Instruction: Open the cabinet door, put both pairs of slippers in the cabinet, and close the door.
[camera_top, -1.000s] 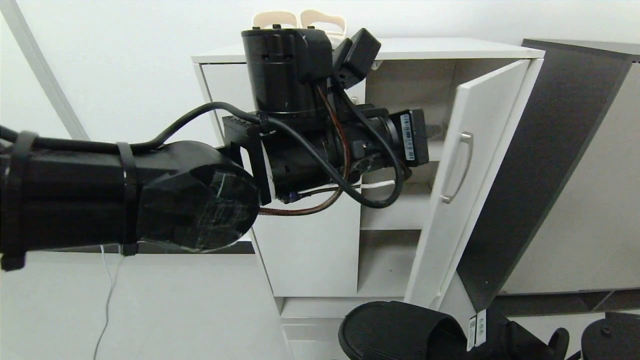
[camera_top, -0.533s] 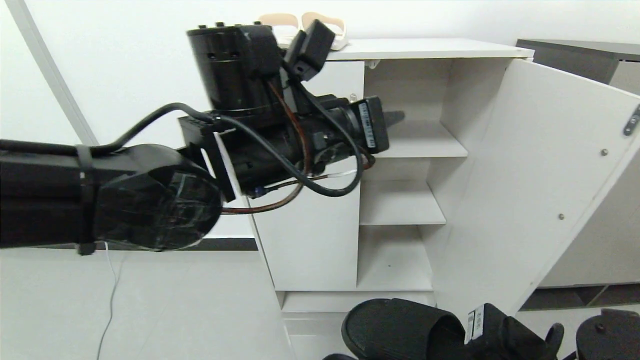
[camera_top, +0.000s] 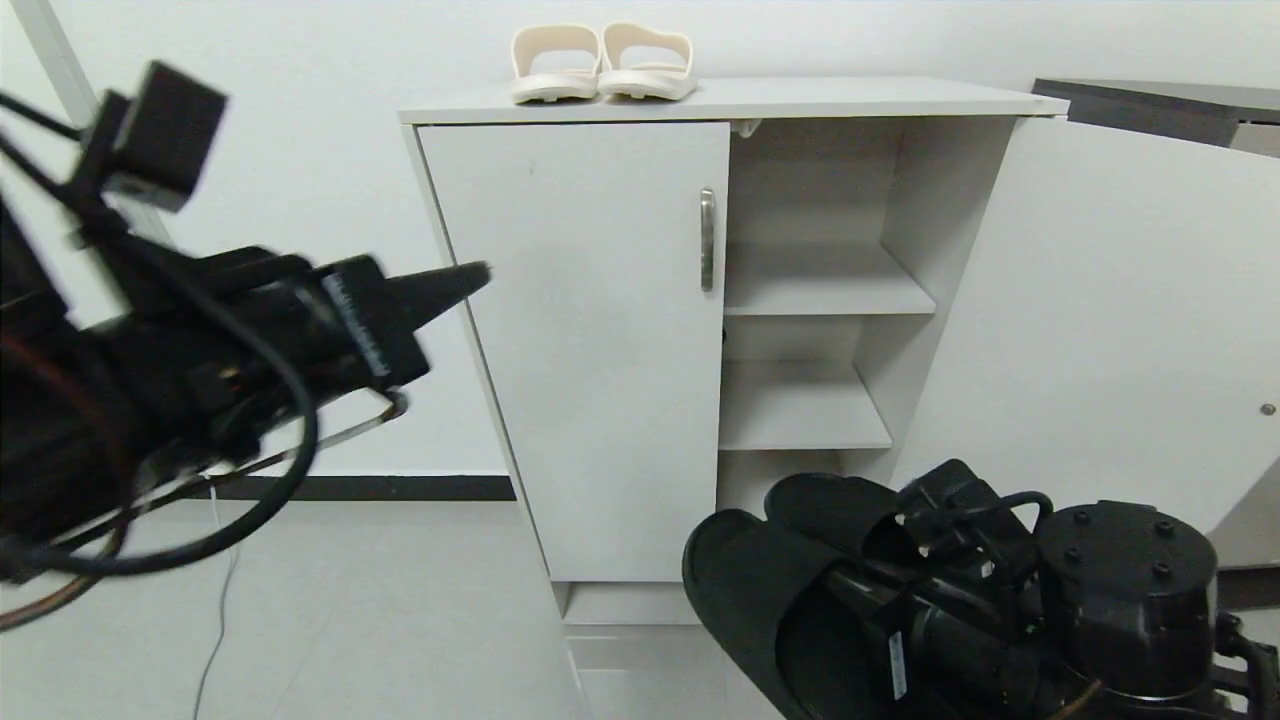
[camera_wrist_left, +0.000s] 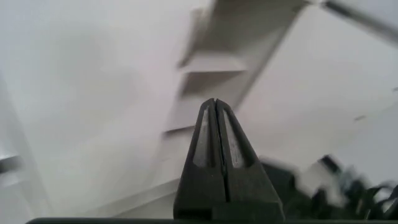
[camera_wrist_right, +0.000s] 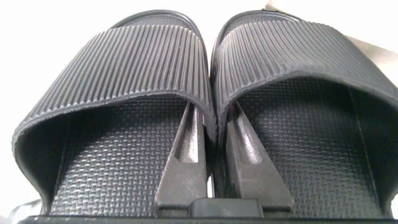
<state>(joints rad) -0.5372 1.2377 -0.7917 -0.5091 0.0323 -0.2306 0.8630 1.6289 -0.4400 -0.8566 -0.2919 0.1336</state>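
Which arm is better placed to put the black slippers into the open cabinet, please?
Right. The right gripper is shut on the black slippers in front of the open shelves, while the left gripper is shut, empty, off beside the closed left door.

Plain white wall (camera_top: 280, 120) behind the white cabinet (camera_top: 590, 350). Black baseboard (camera_top: 420, 488) running off to its left, above pale grey floor (camera_top: 400, 620). Dark grey unit (camera_top: 1150, 98) standing beyond its right side.
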